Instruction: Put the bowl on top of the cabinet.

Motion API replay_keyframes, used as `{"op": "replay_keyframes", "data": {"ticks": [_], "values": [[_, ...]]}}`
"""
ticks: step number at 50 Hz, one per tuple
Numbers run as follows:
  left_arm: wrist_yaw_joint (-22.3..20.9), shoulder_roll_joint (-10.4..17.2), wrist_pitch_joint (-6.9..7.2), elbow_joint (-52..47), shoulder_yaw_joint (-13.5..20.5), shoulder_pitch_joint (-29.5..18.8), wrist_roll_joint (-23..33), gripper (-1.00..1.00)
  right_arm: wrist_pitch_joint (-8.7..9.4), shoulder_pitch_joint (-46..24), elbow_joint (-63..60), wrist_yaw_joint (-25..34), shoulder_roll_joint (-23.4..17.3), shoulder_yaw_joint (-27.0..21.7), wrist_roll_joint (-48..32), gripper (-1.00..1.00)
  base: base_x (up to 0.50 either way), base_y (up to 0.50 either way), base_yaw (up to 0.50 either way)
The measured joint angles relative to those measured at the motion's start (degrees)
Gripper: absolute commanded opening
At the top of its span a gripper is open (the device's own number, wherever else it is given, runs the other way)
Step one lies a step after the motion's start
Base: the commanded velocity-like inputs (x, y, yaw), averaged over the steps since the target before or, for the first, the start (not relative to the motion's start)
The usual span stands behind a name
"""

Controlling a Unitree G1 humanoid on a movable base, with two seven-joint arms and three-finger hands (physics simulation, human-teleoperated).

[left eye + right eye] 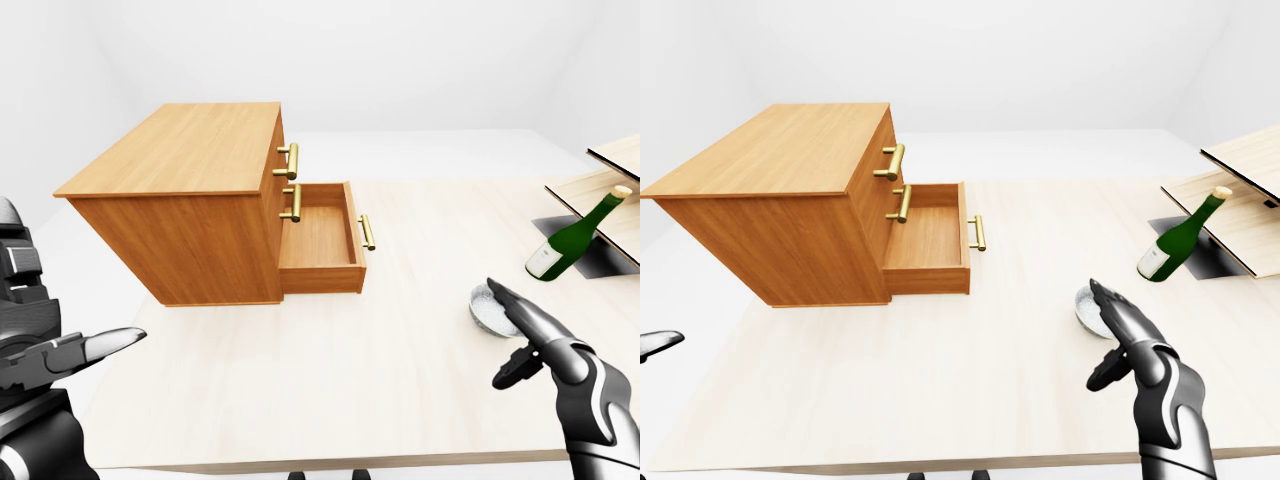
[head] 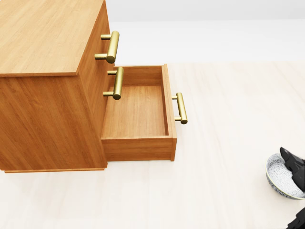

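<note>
A small patterned bowl (image 2: 277, 177) sits on the pale table at the right edge of the head view, its far side hidden by my hand. My right hand (image 1: 506, 338) hovers over it, open: the fingers (image 1: 520, 312) stretch over the bowl's rim and the thumb stands apart on the near side, so nothing is gripped. The wooden cabinet (image 1: 190, 150) stands at the left with a bare flat top. Its lowest drawer (image 1: 320, 238) is pulled out and holds nothing. My left hand (image 1: 95, 348) hangs open at the lower left, far from the bowl.
A green bottle (image 1: 572, 238) leans at the right beside tilted wooden boards (image 1: 612, 185) and a dark opening (image 1: 603, 258). Brass handles (image 1: 290, 160) stick out from the cabinet's drawer fronts. The table's near edge (image 1: 330, 462) runs along the bottom.
</note>
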Motion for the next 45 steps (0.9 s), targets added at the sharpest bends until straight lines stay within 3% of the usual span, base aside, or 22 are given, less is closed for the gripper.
{"op": "replay_keyframes", "data": {"ticks": [45], "values": [[-0.24, -0.32, 0.0, -0.28, -0.3, 0.22, 0.46, 1.0, 0.0, -0.98, 7.34, -0.76, -0.58, 2.14, 0.24, 1.0, 0.0, 0.0, 0.0]]}}
